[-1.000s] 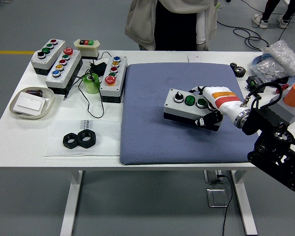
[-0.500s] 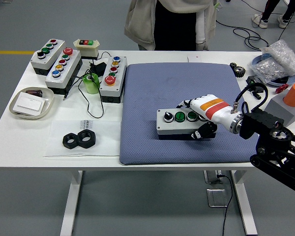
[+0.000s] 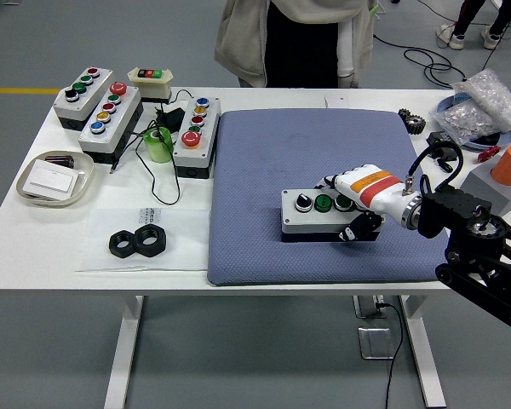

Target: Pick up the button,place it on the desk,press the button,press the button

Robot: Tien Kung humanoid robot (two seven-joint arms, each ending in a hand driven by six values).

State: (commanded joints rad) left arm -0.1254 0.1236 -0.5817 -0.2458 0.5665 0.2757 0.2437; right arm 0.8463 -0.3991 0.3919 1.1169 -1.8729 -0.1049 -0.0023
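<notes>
A grey button box with a black knob and two green buttons lies flat on the blue mat, toward its front right. My right hand comes in from the right and is shut on the box's right end, fingers over the top and thumb on the front side. The left arm is not in view.
Three more button boxes and a small switch box stand at the back left, with a green tape roll. A dish and two black nuts lie at the left. An orange-knob box and a bag sit at the right. A person stands behind.
My right hand has brought the button box down and leftward onto the mat, then shifted it slightly right. The box now lies level.
</notes>
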